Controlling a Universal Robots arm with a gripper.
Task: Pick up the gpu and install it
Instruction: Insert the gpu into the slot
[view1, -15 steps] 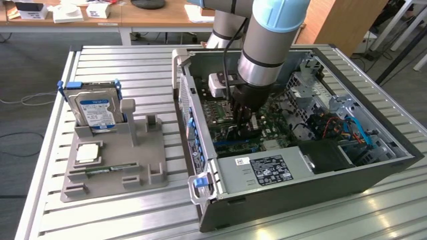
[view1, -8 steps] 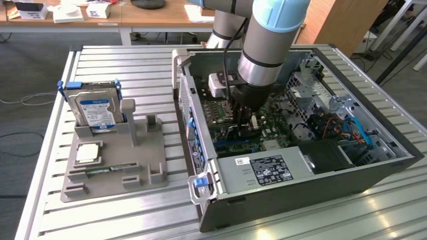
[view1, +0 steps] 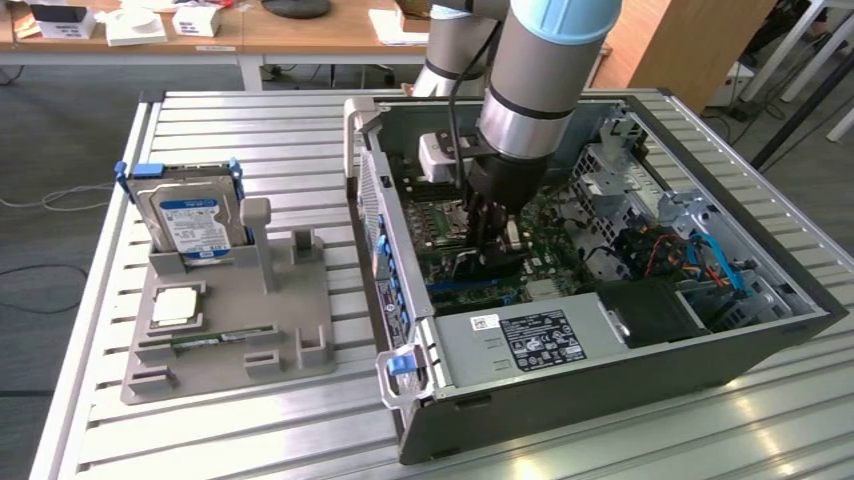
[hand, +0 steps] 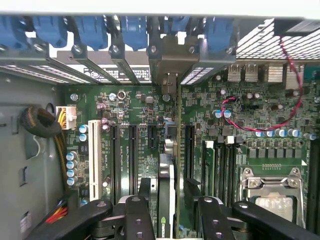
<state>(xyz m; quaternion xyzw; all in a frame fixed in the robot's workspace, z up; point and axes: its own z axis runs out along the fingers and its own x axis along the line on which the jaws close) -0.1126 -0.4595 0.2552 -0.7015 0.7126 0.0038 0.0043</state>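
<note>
Step in hand: seating the gpu (hand: 167, 192) in a motherboard (hand: 150, 145) expansion slot; by the look of it the card already stands on edge in the slot, so the job now is a clean let-go.
Doing it well: judged from the wrist view, the card should sit level along the slot, its silver end bracket (hand: 170, 82) lined up with the open rear bay among the blue slot clips (hand: 95, 30); any lift should be straight off the board so the fingers do not drag the card sideways or tip it out.
Jaws: part open, one finger either side of the card's edge with a gap showing on both sides; not clamping it.
Gripper: gripper (hand: 167, 207) directly over the card, low inside the computer case (view1: 747, 345).
GPU position: upright on its long edge, between the white slot and the memory slots, bracket end toward the rear wall of the case.
Arm pose: the arm (view1: 534, 90) comes down steeply into the open case, wrist pointing at the board, roughly mid-case in the exterior view.
Risk: red cable (hand: 280, 105) and capacitors lie near the path; keep clear of them.
Nearby: grey parts holder (view1: 227, 330) on the worktop (view1: 267, 440) with a hard drive (view1: 187, 220) standing in it, well apart from the case.
</note>
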